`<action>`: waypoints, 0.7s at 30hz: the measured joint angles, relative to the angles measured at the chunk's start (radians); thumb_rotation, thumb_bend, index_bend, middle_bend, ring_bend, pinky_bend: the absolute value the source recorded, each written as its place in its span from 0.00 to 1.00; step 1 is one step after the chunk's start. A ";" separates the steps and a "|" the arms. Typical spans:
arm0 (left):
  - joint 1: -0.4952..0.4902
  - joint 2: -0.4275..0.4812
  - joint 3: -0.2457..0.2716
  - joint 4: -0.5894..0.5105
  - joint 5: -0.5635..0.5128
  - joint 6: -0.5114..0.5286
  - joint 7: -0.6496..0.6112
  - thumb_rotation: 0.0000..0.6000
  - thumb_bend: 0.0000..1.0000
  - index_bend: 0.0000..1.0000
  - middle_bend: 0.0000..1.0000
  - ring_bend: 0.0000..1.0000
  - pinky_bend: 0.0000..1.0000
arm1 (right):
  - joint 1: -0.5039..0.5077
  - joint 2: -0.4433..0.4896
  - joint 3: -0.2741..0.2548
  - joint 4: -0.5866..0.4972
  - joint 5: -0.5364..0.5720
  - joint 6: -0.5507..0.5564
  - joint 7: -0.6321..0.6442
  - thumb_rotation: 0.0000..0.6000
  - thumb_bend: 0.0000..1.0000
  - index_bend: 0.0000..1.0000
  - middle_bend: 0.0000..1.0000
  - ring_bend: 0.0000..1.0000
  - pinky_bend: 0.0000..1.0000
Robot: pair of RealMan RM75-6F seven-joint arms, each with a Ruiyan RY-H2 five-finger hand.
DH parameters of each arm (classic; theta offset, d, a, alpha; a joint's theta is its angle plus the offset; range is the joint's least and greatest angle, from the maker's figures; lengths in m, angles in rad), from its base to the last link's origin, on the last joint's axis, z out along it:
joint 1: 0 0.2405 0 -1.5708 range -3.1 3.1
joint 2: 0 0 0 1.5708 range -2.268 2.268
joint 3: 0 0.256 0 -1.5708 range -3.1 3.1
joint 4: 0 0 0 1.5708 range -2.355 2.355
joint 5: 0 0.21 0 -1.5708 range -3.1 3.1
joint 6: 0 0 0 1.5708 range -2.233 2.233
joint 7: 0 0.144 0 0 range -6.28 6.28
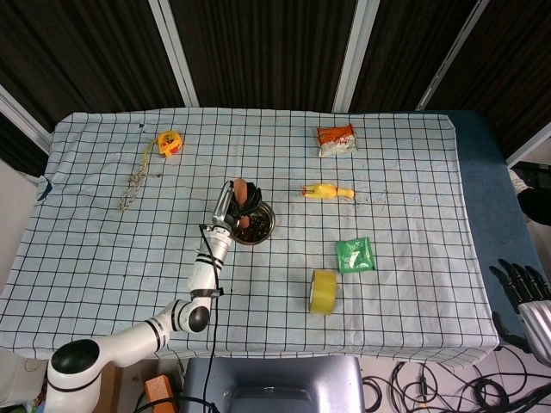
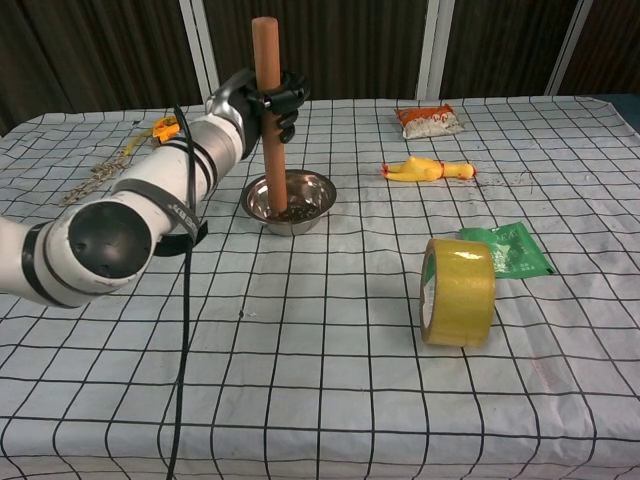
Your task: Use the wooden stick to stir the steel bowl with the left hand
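My worry here: if I push sideways too hard, the small round steel bowl (image 2: 289, 200) could skid or tip on the checkered cloth surface (image 2: 300, 380). My left robot hand (image 2: 268, 104) is wrapped around the upright brown wooden stick (image 2: 269, 110), whose tip sits inside the bowl, directly below the hand.

A checked cloth (image 1: 103, 258) is covering the table, carrying a steel bowl (image 1: 261, 226), tape roll (image 1: 323, 292), green packet (image 1: 355, 255), rubber chicken (image 1: 326, 191), snack bag (image 1: 336, 139), tape measure (image 1: 170, 143) and chain (image 1: 133, 182).
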 measured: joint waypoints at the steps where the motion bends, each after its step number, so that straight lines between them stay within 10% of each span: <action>1: -0.005 -0.013 0.004 0.024 0.005 -0.011 -0.017 1.00 0.99 1.00 1.00 0.99 1.00 | 0.000 0.000 0.000 0.000 0.000 0.001 0.001 1.00 0.43 0.00 0.00 0.00 0.00; 21: -0.021 -0.033 0.048 0.107 0.123 0.009 -0.163 1.00 0.99 1.00 1.00 0.98 1.00 | -0.009 0.003 0.003 -0.002 -0.006 0.019 0.010 1.00 0.43 0.00 0.00 0.00 0.00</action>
